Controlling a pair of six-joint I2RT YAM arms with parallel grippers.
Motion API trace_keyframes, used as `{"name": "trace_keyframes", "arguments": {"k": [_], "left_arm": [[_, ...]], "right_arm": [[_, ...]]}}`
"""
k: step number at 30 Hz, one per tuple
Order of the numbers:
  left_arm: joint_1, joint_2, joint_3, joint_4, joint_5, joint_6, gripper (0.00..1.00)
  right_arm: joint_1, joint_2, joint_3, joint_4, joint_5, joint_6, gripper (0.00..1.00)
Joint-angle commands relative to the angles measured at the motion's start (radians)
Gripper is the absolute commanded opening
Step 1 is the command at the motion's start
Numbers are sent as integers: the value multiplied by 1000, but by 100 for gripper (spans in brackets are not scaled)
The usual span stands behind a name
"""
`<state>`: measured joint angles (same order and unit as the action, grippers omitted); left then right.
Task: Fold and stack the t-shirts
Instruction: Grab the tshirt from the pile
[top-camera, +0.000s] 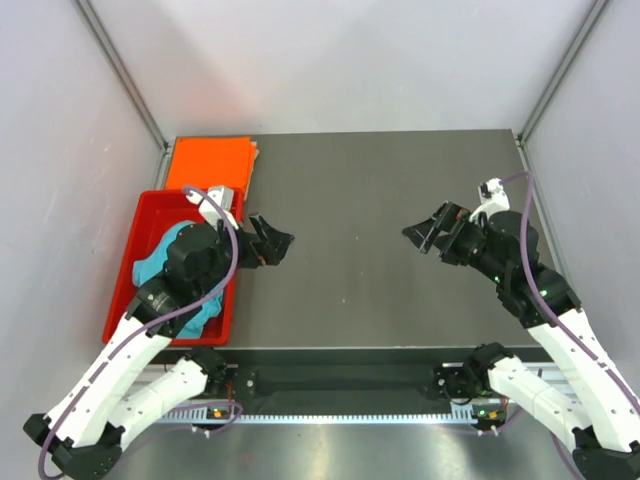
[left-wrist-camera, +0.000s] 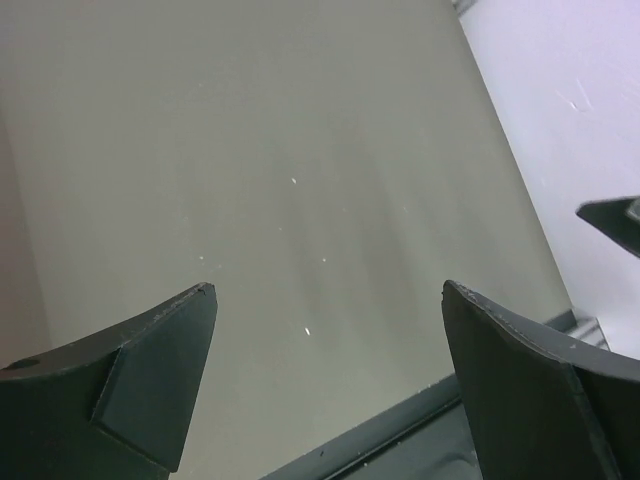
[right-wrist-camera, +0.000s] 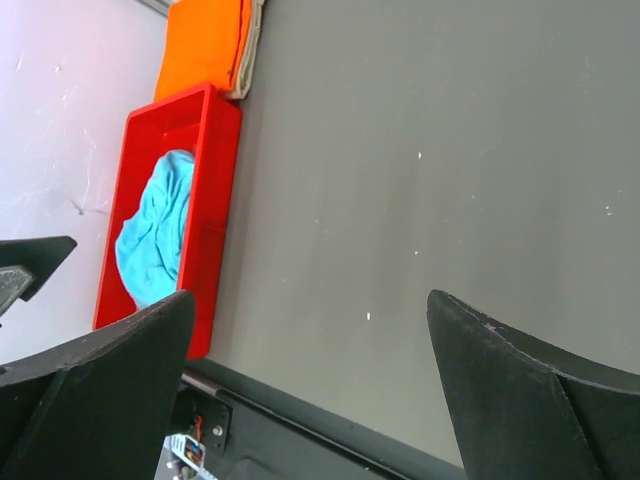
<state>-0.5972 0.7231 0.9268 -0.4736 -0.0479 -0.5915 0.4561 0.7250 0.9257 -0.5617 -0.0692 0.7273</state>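
Observation:
A folded bright orange t-shirt (top-camera: 208, 162) lies at the table's far left corner; it also shows in the right wrist view (right-wrist-camera: 205, 42). A crumpled turquoise t-shirt (top-camera: 160, 262) lies in the red tray (top-camera: 122, 290), partly hidden by my left arm, and shows in the right wrist view (right-wrist-camera: 155, 228). The maroon t-shirt is out of view. My left gripper (top-camera: 272, 243) is open and empty over bare table just right of the tray. My right gripper (top-camera: 425, 232) is open and empty above the table's right half.
The red plastic tray (right-wrist-camera: 215, 200) stands along the table's left edge. A pale cloth edge (right-wrist-camera: 253, 45) lies under the orange shirt. Grey walls and metal posts bound the table. The dark front rail (top-camera: 340, 378) runs along the near edge.

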Motion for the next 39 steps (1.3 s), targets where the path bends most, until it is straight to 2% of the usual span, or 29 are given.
{"name": "trace_keyframes", "arguments": {"k": [1, 6, 7, 10, 16, 18, 21, 22, 25, 28, 30, 31, 35, 39], "left_arm": [[-1, -11, 33, 0, -78, -24, 99], [-1, 2, 72, -118, -308, -83, 99], [-1, 6, 81, -140, -413, -109, 99], [2, 10, 106, -192, -579, -154, 98], [54, 142, 168, -334, -742, -235, 95], [108, 197, 181, -368, -732, -261, 94], [308, 232, 158, -376, -601, -313, 93], [417, 236, 127, -370, -578, -329, 93], [563, 257, 71, -353, -556, -392, 90], [635, 327, 34, -361, -592, -484, 83], [663, 424, 32, -385, -546, -528, 78], [683, 459, 30, -384, -531, -536, 71], [688, 608, 7, -324, -506, -544, 65], [686, 639, -23, -274, -544, -530, 64]], "right_arm": [[7, -21, 52, 26, 9, 32, 100], [7, -24, 51, 11, 9, 49, 100], [7, -19, 59, 6, 5, 50, 100], [7, -24, 62, -4, 5, 38, 100], [7, -93, 27, -30, 141, -29, 100], [7, -125, 16, -23, 175, -58, 100], [7, -148, -4, -9, 190, -92, 100], [7, -150, -8, -7, 190, -95, 100], [7, -145, -17, 0, 175, -103, 100], [7, -128, -18, 3, 137, -115, 100], [9, -108, -18, 5, 109, -130, 100], [7, -104, -19, 5, 100, -137, 100], [7, -84, -19, 2, 100, -157, 100], [6, -91, -5, -4, 101, -169, 100]]}}
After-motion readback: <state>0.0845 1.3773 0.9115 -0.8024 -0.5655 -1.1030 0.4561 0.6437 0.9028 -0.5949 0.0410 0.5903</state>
